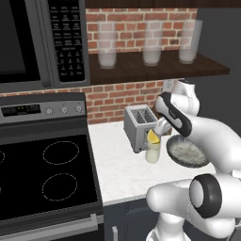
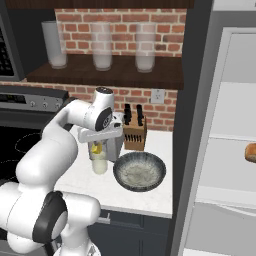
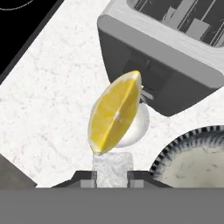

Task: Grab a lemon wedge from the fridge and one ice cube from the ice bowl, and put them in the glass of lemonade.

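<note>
I'm seeing the gripper (image 3: 112,178) clamping an ice cube (image 3: 112,168) between its jaws. The lemon wedge (image 3: 114,113) is sitting just beyond them on the glass of lemonade (image 1: 153,151), with the ice bowl (image 3: 192,162) lying beside.

The white marble counter (image 1: 117,167) carries the toaster (image 1: 139,126), glass of lemonade (image 1: 152,151), ice bowl (image 1: 188,151) and knife block (image 2: 134,132).

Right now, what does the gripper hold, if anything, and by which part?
The gripper is shut on an ice cube, clamped by its two opposite sides. It hangs above the glass, where the lemon wedge already sits.
</note>
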Motion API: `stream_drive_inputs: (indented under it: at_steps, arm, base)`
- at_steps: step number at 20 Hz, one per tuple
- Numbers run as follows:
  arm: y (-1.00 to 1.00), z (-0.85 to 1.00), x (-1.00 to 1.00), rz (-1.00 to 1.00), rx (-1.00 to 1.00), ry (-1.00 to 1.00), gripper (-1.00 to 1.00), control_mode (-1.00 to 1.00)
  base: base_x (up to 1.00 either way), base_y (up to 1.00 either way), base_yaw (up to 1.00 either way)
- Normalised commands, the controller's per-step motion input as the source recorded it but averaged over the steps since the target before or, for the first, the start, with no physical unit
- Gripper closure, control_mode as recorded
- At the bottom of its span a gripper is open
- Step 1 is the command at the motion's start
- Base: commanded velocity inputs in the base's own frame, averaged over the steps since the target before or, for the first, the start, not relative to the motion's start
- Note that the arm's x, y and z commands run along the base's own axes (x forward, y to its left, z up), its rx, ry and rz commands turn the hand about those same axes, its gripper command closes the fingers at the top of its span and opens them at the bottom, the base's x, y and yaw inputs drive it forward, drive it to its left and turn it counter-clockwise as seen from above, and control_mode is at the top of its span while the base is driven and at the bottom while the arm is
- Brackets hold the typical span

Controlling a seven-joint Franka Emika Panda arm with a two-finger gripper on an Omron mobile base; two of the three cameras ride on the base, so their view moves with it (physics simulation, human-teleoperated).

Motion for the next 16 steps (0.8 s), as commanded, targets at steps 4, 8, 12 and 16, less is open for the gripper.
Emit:
stream_drive_inputs:
  at_steps: [4,8,12,16]
  arm:
    - [0.0,0.0,0.02,-0.07,0.0,0.0,1.0,-1.0]
    - [0.0,0.0,0.15,-0.06,0.02,-0.03,1.0,-1.0]
    - [0.0,0.0,0.2,-0.05,0.01,-0.05,1.0,-1.0]
    - [0.0,0.0,0.17,-0.03,0.0,-0.01,1.0,-1.0]
  base:
    - [0.0,0.0,0.0]
    - [0.0,0.0,0.0]
    - [0.0,0.0,0.0]
    - [0.0,0.0,0.0]
